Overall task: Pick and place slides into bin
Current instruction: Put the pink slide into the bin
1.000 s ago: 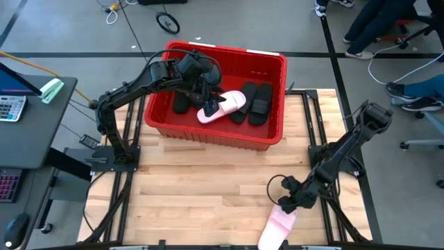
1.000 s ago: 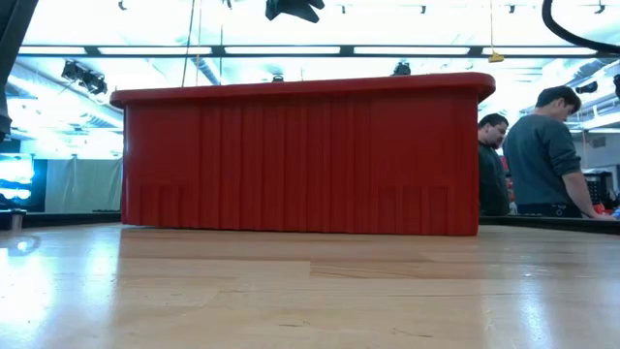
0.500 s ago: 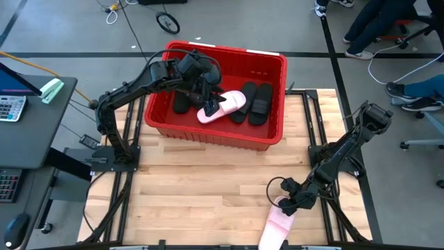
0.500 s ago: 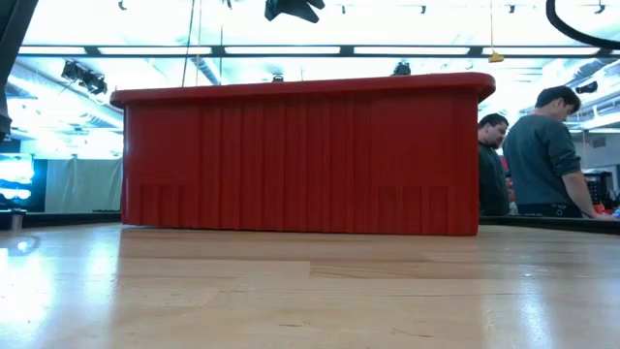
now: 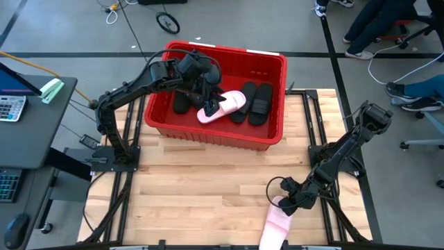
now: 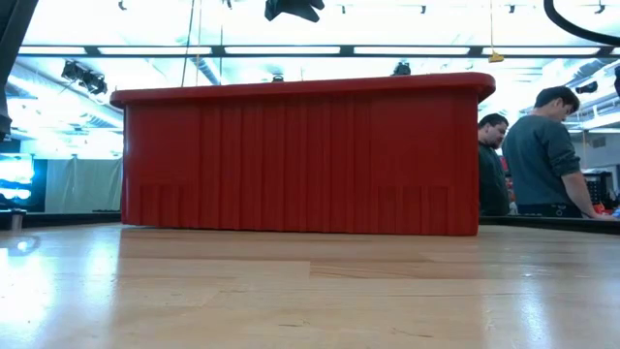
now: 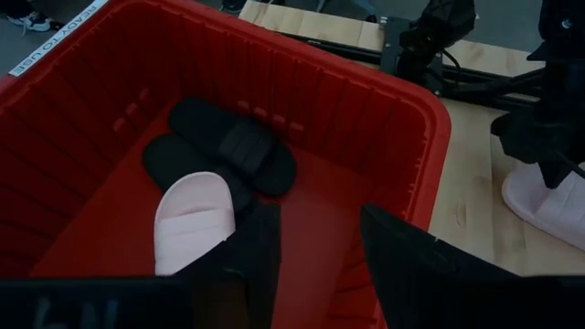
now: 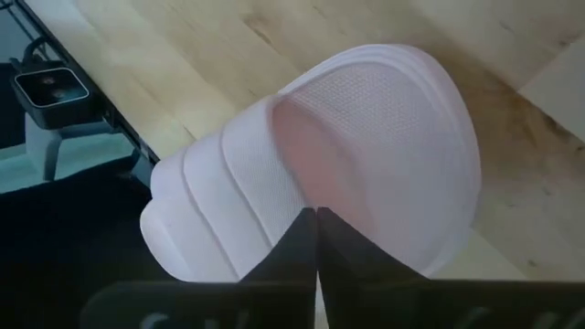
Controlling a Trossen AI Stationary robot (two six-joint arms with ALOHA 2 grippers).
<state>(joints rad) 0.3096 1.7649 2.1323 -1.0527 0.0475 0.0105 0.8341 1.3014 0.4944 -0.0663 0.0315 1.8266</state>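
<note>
The right hand reaches low to the tabletop's near edge, fingers closed together on a pale pink slide lying flat. The left hand hovers over the red bin, fingers parted, above black slides and another pink one.

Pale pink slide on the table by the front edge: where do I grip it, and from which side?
Probably take the pale pink foam slide by its wide ribbed strap, coming down from above. It lies sole down on the wooden table, so the arched strap is its only raised, thin part; the footbed is broad and flat. The right end effector hangs directly over it.
</note>
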